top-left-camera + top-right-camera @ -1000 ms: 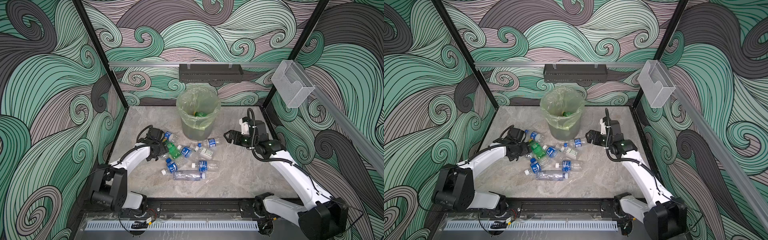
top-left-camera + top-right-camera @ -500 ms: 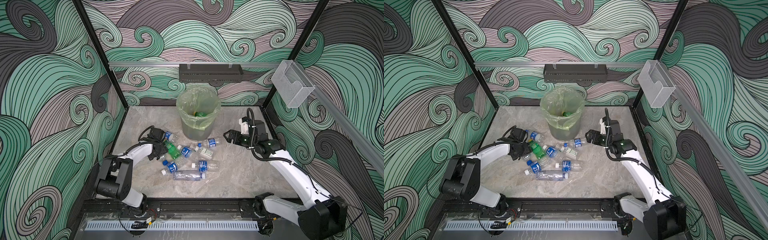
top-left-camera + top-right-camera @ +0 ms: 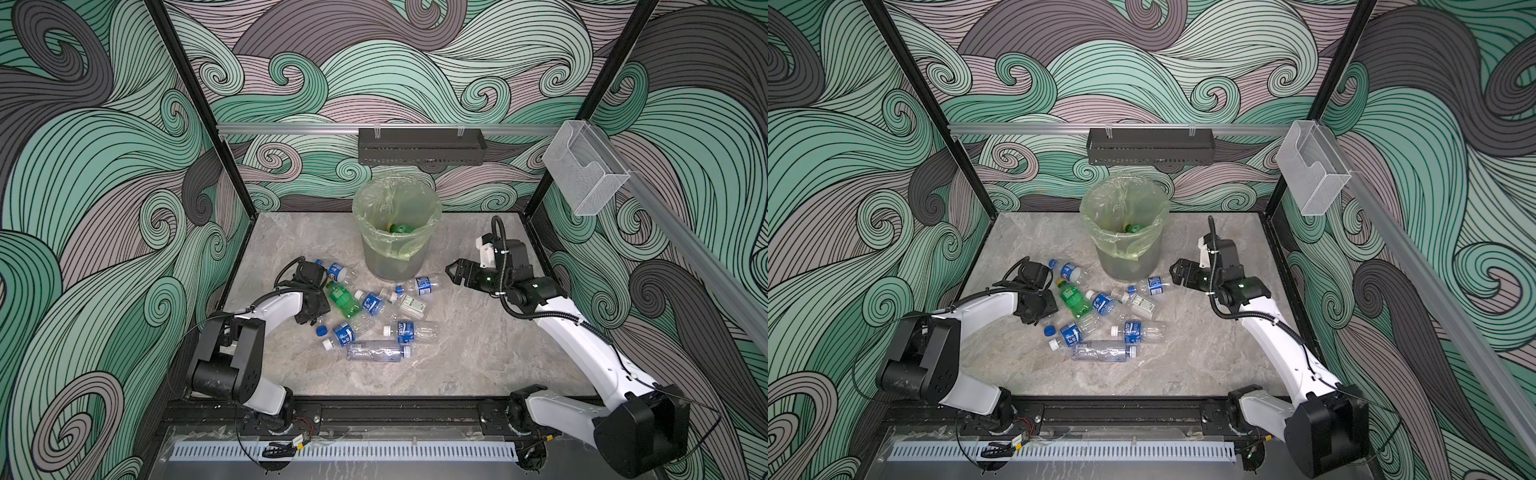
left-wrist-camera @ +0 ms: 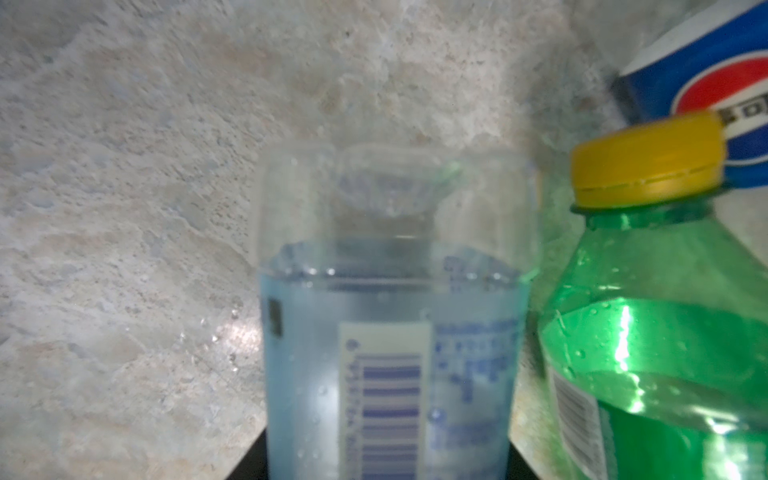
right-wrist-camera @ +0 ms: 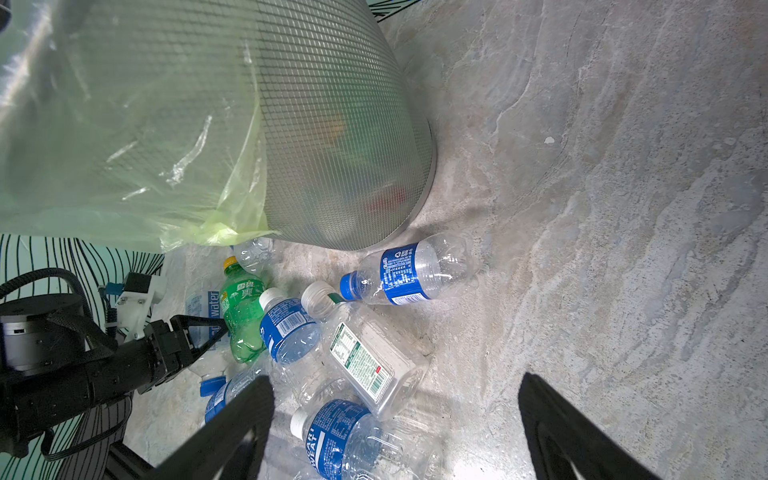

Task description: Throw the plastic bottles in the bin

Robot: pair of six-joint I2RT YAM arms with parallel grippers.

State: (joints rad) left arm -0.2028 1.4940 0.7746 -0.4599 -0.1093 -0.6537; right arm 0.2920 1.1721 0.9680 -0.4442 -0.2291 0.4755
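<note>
As left end effector grips bottle, bin

- The left arm is folded low, its forearm reaching over the surface. The left hand points down, fingers pressed on a clear bottle.
- The right arm stretches forward. The right hand hangs above the surface, fingers wide apart, gripping nothing.
</note>
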